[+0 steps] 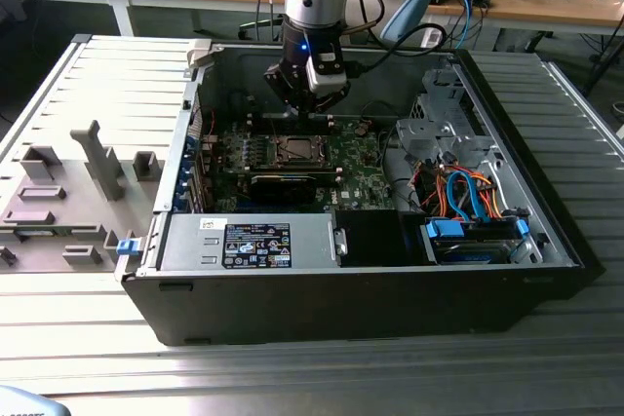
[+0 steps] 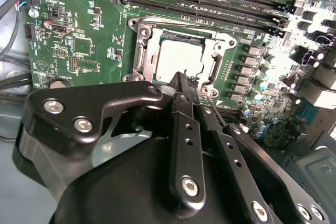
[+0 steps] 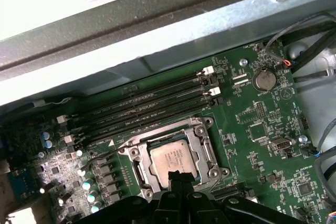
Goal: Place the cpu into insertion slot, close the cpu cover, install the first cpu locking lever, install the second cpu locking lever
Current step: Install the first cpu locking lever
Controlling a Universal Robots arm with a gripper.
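Note:
The cpu (image 3: 170, 157) (image 2: 178, 59), a flat silver-grey square, lies in the insertion slot (image 1: 292, 150) on the green board. The cpu cover (image 3: 206, 145) (image 2: 148, 51), a thin silver frame, lies flat around it, and the chip shows through its window. My gripper (image 2: 183, 84) (image 3: 178, 176) (image 1: 310, 114) hangs just over one edge of the slot. Its black fingers (image 2: 185, 129) are pressed together with nothing between them. Whether the tips touch the cover or a locking lever I cannot tell.
The board sits deep in an open computer case (image 1: 546, 231). Long black memory slots (image 3: 152, 100) run beside the socket, and a black card (image 1: 283, 185) lies on its other side. Drive cages with blue and orange cables (image 1: 468, 197) fill the exterior view's right. A grey fixture (image 1: 97, 158) stands outside the case.

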